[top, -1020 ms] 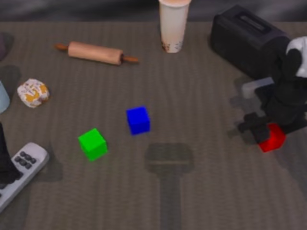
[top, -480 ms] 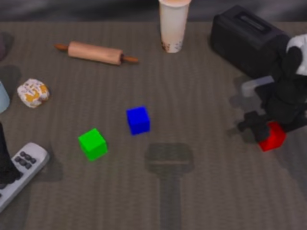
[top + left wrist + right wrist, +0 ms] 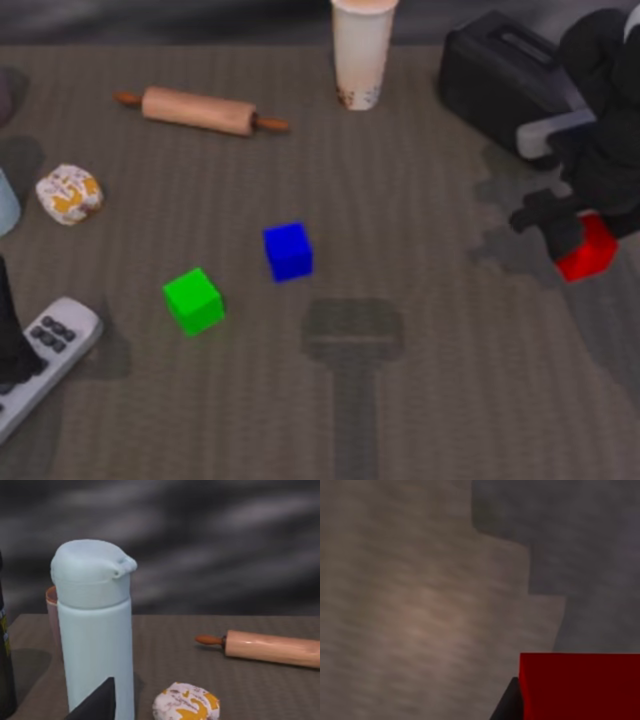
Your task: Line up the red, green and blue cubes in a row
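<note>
Grey woven table (image 3: pixel 420 400) under a dark backdrop, with the right gripper (image 3: pixel 572 238) at the right edge, clamped on the red cube (image 3: pixel 590 250) and apparently holding it clear of the surface. From there the other two lie well off to the left: the blue cube (image 3: pixel 288 250) mid-table, the green cube (image 3: pixel 193 300) beyond it, lower left. Three cubes, one of each colour. The left arm sits parked at the left edge, its claw's state hidden from me.

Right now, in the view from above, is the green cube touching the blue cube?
No. The green cube sits apart from the blue cube, with bare table between them.
</note>
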Robot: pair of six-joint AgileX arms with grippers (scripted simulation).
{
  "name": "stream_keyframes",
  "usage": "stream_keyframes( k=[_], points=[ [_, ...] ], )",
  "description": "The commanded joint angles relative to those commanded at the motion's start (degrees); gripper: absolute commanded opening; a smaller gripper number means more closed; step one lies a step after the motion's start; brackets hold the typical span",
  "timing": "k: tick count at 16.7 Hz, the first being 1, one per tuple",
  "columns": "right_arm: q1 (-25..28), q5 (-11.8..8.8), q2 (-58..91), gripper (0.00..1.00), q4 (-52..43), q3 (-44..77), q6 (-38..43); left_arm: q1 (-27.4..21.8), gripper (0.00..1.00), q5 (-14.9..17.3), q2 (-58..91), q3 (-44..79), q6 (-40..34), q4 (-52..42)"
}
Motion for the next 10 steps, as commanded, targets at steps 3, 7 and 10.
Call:
stream_keyframes(
  k=[3,7,10],
  points=[
    [-0.27,-0.03,0.20,0.00,0.11,-0.11,0.10,0.00,1.00,0.00,0.00,0.00,0.00,0.00],
    [3.11,0.13,1.98,0.00,-1.22,2.67,4.04,0.00,1.00,0.00,0.00,0.00,0.00,0.00],
    [9.78,0.45,5.20,0.00,-3.77,7.88,13.11,0.00,1.00,0.00,0.00,0.00,0.00,0.00]
  ],
)
